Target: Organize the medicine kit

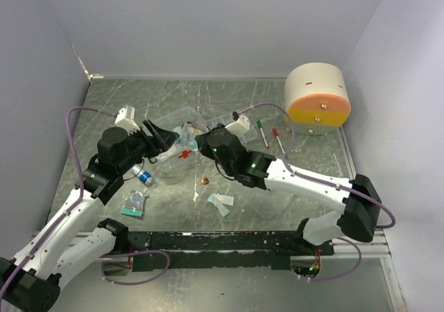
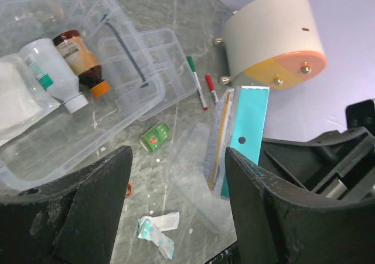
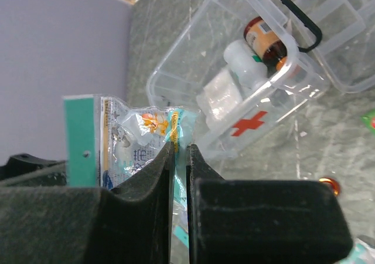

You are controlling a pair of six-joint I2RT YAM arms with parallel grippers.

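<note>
At mid-table, just beyond both wrists, sits the open-topped medicine kit (image 3: 176, 64); in the right wrist view its long axis runs diagonally, lower left to upper right, with the black handle (image 3: 296, 20) seemingly at the upper-right end and the red cross (image 3: 249, 123) facing the camera; the right gripper (image 3: 180, 149) is pinched tight on a teal-edged packet (image 3: 140, 129); the left gripper (image 2: 177, 158) gapes wide, holding nothing.

My marbled grey-green table (image 1: 159, 97) carries the clear medicine kit (image 2: 35, 152) at far centre, with its tray insert (image 2: 170, 64) just right of it. A green marker (image 1: 263, 133) and a red marker (image 1: 279, 141) lie further right. The small drawer cabinet stands far right. Nearer me lie a blue-labelled bottle (image 1: 146, 177) and a teal packet (image 1: 134, 203) at left, and a second packet (image 1: 221, 202) at centre.
</note>
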